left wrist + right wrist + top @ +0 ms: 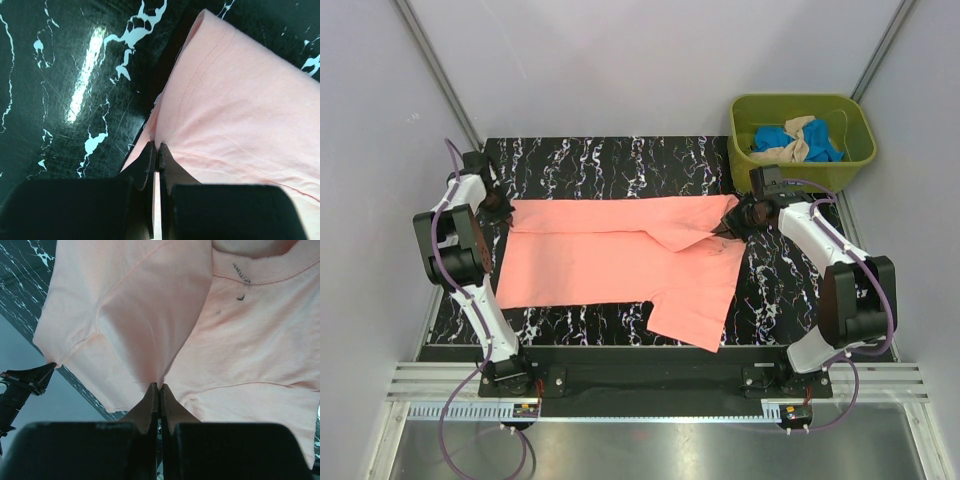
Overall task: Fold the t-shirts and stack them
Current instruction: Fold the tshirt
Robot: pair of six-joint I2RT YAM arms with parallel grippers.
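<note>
A salmon-pink t-shirt [620,255] lies spread across the black marbled table [610,160], its far long edge turned over toward the front. My left gripper [500,210] is shut on the shirt's far left corner [165,125], close to the tabletop. My right gripper [738,218] is shut on a pinch of the cloth [150,355] at the far right, near the collar [260,265], and the cloth hangs lifted from it. One sleeve [692,318] reaches toward the table's front edge. Blue and beige-tan t-shirts [798,142] lie crumpled in the tub.
An olive-green plastic tub [802,110] stands at the back right corner, just behind my right arm. Grey walls close in on both sides. A metal rail [650,385] runs along the near edge by the arm bases.
</note>
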